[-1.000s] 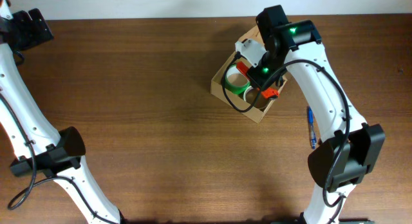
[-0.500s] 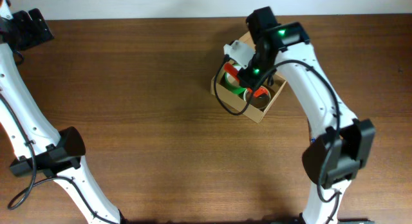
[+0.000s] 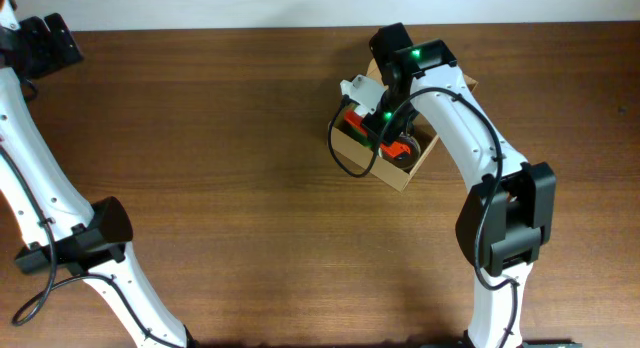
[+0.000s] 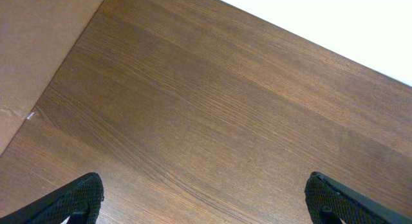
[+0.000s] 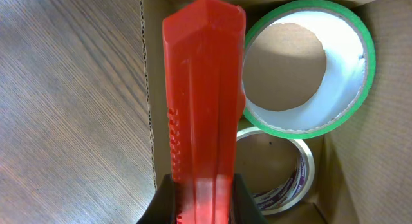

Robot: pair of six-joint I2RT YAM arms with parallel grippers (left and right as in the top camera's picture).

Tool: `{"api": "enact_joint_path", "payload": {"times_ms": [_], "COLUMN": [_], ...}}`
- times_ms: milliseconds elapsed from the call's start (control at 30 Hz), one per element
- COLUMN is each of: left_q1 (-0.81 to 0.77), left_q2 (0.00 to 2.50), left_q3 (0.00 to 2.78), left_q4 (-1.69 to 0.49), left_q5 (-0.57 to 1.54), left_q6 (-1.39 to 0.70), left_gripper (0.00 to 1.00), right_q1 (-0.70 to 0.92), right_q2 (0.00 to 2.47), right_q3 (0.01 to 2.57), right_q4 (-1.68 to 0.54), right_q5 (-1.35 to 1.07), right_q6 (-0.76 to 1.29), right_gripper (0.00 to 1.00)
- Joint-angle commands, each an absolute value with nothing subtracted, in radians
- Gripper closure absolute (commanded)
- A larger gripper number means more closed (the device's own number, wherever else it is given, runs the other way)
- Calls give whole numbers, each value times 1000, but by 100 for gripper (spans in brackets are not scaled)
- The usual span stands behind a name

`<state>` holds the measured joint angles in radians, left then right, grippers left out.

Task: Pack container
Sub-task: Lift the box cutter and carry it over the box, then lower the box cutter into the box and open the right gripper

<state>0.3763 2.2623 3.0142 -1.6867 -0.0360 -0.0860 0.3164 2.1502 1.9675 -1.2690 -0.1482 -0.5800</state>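
two rolls in the small tan cardboard box (image 3: 400, 174), far side of the brown wooden worktop (image 3: 220, 138), right of centre: green-edged tape roll (image 5: 362, 89), clear tape roll (image 5: 306, 174). right hand (image 5: 203, 199) pinching a long red plastic cutter (image 5: 203, 102), poised lengthwise above the box's free side, probably for a snug fit. from overhead, mostly arm masking the box; through the right wrist view, both rolls plain. left hand (image 4: 209, 201) spread wide, well apart.

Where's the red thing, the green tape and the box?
red cutter (image 5: 203, 102), right wrist view, its body.
green tape roll (image 5: 344, 82), right wrist view, white inner wall.
cardboard box (image 5: 383, 159), right wrist view, inside wall.
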Motion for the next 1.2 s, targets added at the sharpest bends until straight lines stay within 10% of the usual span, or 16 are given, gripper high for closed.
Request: {"api": "enact_joint_path", "payload": {"times_ms": [0,433,1167], "left_q1": [381,381,381], "left_q2": [2233,2233,2233], "left_q3": [3012,3011,3011], "left_q4": [-1687,-1687,-1687], "left_q5": [-30,-30,-30], "left_q6": [-77,-77,-77], "left_gripper": [0,0,0], "right_q1": [335,340,287], "right_q2": [2196,2249,2231], "right_q3": [1986,1983,2364], "right_q4": [-1275,-1277,-1431], "right_q5": [-155,-179,-172], "right_q6": [-587,-587,-424], "right_gripper": [96,96,57]}}
